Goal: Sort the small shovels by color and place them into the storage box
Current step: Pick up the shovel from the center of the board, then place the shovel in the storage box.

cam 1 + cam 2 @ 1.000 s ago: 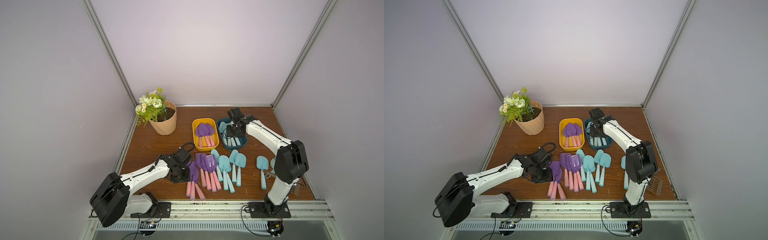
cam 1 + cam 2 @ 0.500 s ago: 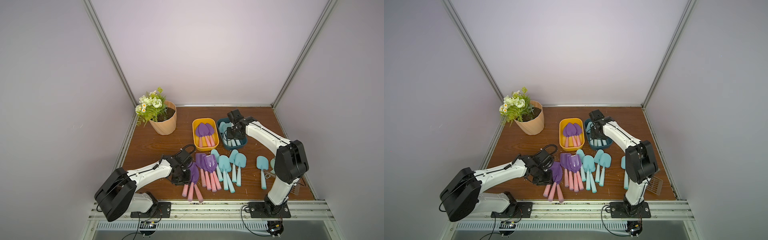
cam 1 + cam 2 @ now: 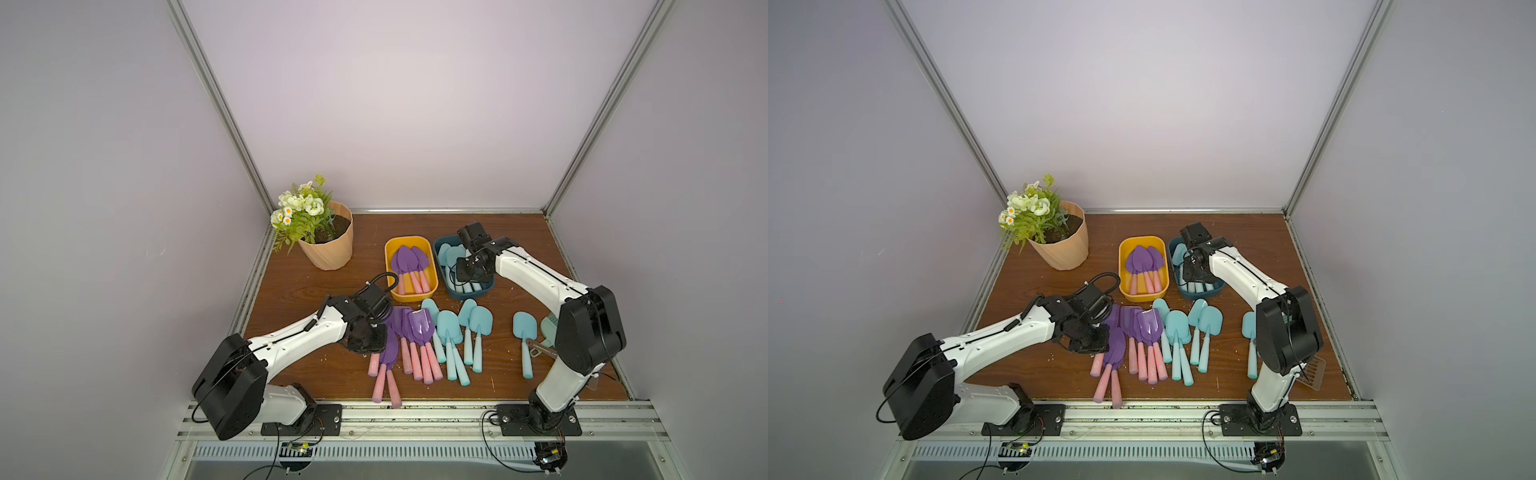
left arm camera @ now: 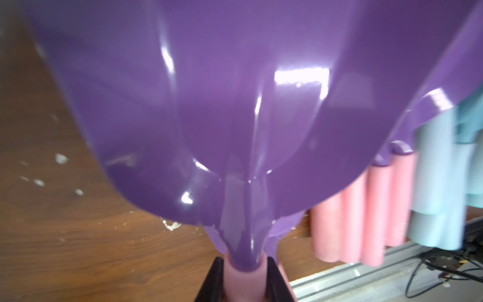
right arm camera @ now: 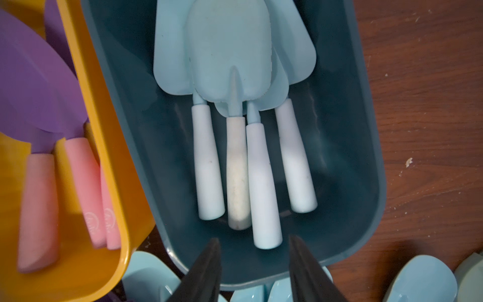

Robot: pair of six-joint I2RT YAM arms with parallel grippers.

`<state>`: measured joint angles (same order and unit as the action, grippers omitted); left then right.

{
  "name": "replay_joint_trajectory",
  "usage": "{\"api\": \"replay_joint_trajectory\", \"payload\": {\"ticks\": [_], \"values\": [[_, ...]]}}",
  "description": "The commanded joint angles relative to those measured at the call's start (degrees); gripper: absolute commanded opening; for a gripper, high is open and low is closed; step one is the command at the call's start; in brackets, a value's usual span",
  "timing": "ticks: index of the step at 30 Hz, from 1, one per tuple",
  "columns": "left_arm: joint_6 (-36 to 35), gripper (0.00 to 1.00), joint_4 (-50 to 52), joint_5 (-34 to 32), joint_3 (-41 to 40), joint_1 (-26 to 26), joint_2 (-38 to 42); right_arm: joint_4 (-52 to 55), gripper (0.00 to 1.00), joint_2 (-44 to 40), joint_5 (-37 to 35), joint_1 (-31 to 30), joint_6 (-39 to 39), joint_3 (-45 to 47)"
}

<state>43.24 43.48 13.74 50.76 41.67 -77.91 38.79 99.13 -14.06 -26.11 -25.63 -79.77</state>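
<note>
My left gripper (image 4: 245,264) is shut on the pink handle of a purple shovel (image 4: 209,104), whose blade fills the left wrist view. In both top views that gripper (image 3: 371,338) (image 3: 1091,340) sits at the left edge of the purple shovels (image 3: 409,332) on the table. Aqua shovels (image 3: 451,330) lie to their right, one (image 3: 523,330) apart. The yellow box (image 3: 432,276) holds three purple shovels (image 5: 31,91). My right gripper (image 5: 252,240) (image 3: 467,276) hangs open over the near end of the teal box (image 5: 366,157), which holds several aqua shovels (image 5: 230,52).
A potted flower plant (image 3: 328,245) stands at the back left. A green brush (image 3: 549,328) and a brown slotted scoop (image 3: 1314,372) lie by the right arm's base. A metal rail (image 3: 415,411) runs along the table's front edge.
My left gripper has closed on the pink handle and shifted slightly toward the back, nudging the leftmost purple shovels. The right gripper has stayed over the teal box.
</note>
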Motion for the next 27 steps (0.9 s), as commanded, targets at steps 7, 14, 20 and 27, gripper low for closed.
{"api": "replay_joint_trajectory", "payload": {"ticks": [7,14,20,27], "values": [[-8.37,0.03,3.46,-5.61,27.05,-5.68,-15.22,-0.21,0.46,-5.47,-0.78,0.27,-0.85,1.16],[-9.18,0.01,2.27,-3.48,51.03,-6.25,-38.15,-0.24,0.46,-7.52,-1.41,0.36,-0.48,2.79],[-6.72,0.01,1.19,-4.01,53.21,-6.54,-45.02,-0.39,0.46,-10.62,-2.26,0.44,-0.18,5.75],[-2.87,0.11,-4.61,-6.26,46.8,-7.74,-42.55,-0.21,0.47,-13.45,-1.53,0.51,-0.03,8.92]]}}
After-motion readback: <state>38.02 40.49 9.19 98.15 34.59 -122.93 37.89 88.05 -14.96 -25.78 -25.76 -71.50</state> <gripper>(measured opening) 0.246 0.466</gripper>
